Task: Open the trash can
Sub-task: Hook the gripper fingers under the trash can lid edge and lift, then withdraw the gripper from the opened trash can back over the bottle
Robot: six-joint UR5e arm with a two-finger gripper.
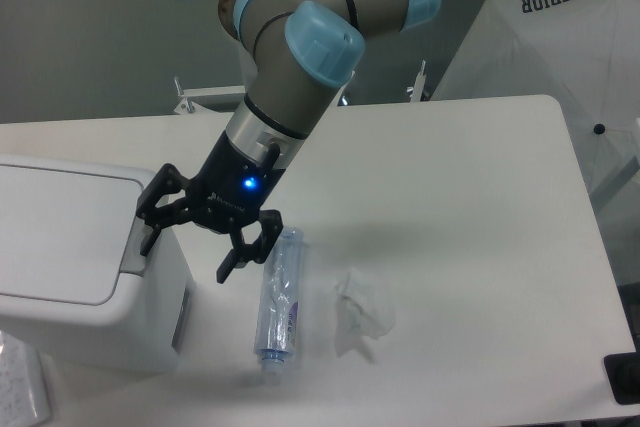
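The trash can (70, 267) is a large white boxy bin at the left of the table, its flat lid (60, 227) down and its grey push tab (137, 245) on the right edge. My gripper (188, 257) is open and empty, hanging just right of the bin's upper right corner. One finger (152, 232) is at the push tab; I cannot tell if it touches. The other finger (232, 265) is over the table, beside the bottle.
A clear plastic bottle (279, 297) lies on the table just right of my gripper, cap towards the front. A crumpled white wrapper (362, 309) lies right of the bottle. A white umbrella-like cover (560, 37) stands beyond the table's right edge.
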